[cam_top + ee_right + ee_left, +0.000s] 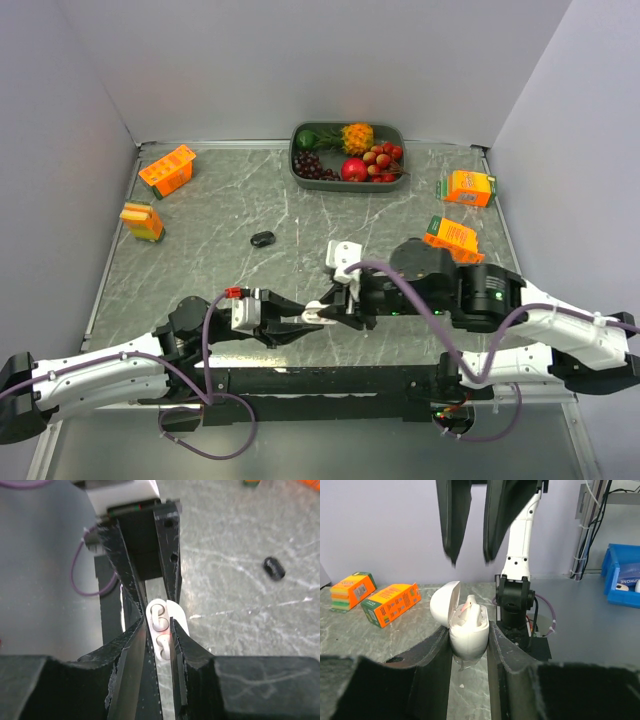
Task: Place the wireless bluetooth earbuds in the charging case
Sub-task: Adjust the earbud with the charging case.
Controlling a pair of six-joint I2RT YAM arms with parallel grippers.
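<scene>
Case [469,641] clamped upright, lid [442,602] open, in L tool [468,630] so R tool [470,557], jaws apart & empty, can reach in from above; black bud [262,239] loose on worktop [200,265].

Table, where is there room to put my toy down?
Bare patch between the left orange boxes and the fruit tray, and another between the fruit tray and the black lump. Crowded: front middle, around the white case.
</scene>
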